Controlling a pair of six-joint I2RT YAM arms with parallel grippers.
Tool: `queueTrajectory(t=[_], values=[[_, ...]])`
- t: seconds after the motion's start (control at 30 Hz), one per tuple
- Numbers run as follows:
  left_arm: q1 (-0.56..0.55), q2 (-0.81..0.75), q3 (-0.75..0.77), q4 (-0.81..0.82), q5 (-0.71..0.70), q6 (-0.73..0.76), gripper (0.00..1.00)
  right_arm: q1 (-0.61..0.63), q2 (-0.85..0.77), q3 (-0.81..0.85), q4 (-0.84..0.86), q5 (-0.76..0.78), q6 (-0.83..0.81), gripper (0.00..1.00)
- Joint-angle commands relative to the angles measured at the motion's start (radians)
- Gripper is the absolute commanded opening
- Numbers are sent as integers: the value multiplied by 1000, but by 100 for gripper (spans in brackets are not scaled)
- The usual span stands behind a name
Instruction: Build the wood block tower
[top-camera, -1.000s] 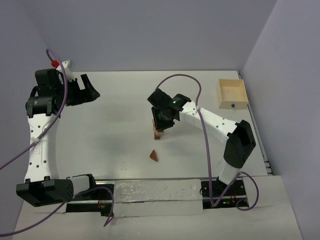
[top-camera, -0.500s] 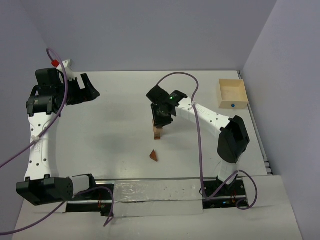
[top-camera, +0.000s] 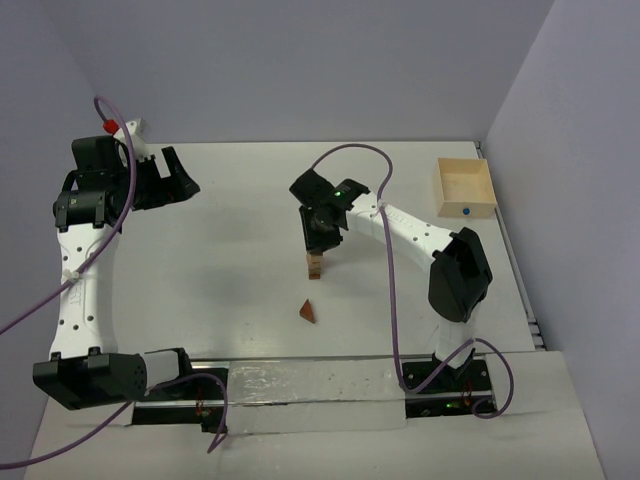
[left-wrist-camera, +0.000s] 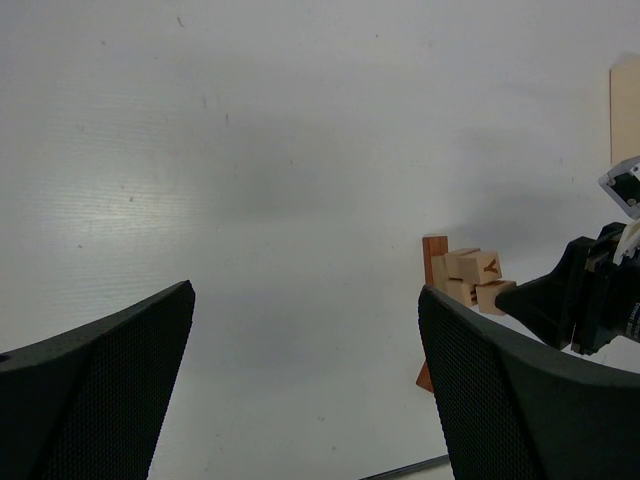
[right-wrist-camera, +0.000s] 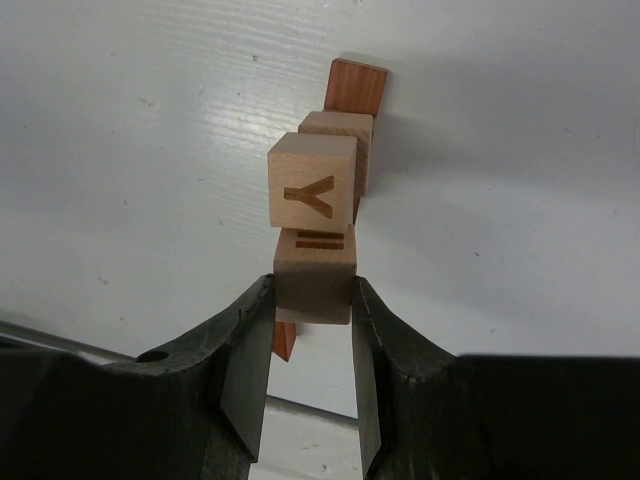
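So the wood block tower (top-camera: 315, 265) stands about mid-surface (top-camera: 230, 260), with the right end effector (top-camera: 318, 243) directly over it and a cube (right-wrist-camera: 312, 285) pinched between its fingers, right up against the stack. A wedge (top-camera: 308, 312) lies alone just in front, toward the arm bases. The box (top-camera: 443, 188) sits far right and the left end effector (top-camera: 185, 178) far left, both well apart from it.
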Motion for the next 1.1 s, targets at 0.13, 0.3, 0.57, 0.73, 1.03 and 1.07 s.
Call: queueTrajectory(t=[0.13, 0.3, 0.57, 0.73, 1.03, 1.07], values=[[9, 11, 33, 39, -6, 0, 99, -4, 19, 54, 13, 31, 13, 15], [9, 11, 30, 39, -7, 2, 99, -3, 23, 53, 13, 34, 14, 16], [9, 13, 27, 42, -6, 1, 99, -3, 28, 59, 15, 44, 11, 23], [9, 13, 26, 41, -7, 2, 99, -2, 31, 55, 17, 39, 9, 32], [9, 12, 27, 43, -9, 1, 99, -1, 39, 59, 21, 36, 8, 32], [9, 14, 27, 43, -8, 2, 99, -1, 39, 59, 21, 36, 8, 33]])
